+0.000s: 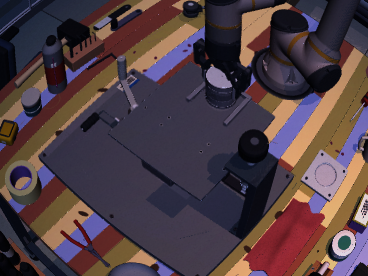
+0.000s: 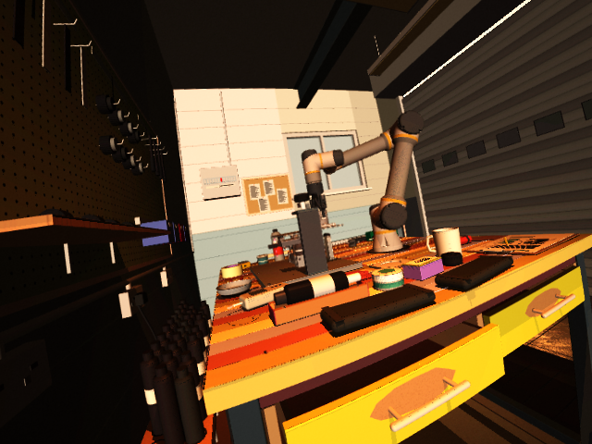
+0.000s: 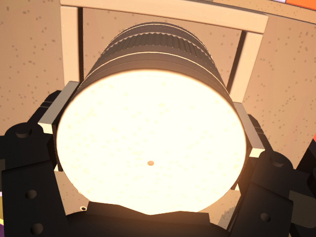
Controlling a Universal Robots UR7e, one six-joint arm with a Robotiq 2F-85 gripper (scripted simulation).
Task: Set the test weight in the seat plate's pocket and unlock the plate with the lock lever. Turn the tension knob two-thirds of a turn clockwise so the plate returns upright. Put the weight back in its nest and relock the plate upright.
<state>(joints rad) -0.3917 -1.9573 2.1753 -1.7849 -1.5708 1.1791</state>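
Note:
The test weight [image 1: 219, 89] [image 3: 153, 137], a dark ribbed cylinder with a pale flat top, stands upright between the pale rails of the seat plate's pocket at the far end of the fixture, and it is held by my gripper [image 1: 221, 80] [image 3: 150, 132], which is closed around its sides from above. The grey seat plate [image 1: 187, 127] lies flat in the middle of the fixture. The lock lever [image 1: 126, 80] stands tilted near the plate's far left corner. The black round tension knob [image 1: 253, 145] sits on a dark post at the right.
The dark base board [image 1: 150, 170] under the fixture covers only part of the striped bench. The robot's base [image 1: 295, 55] stands right of the seat plate's pocket. A bottle [image 1: 54, 64], a tape roll [image 1: 22, 181] and red pliers [image 1: 82, 241] lie around the board's left side.

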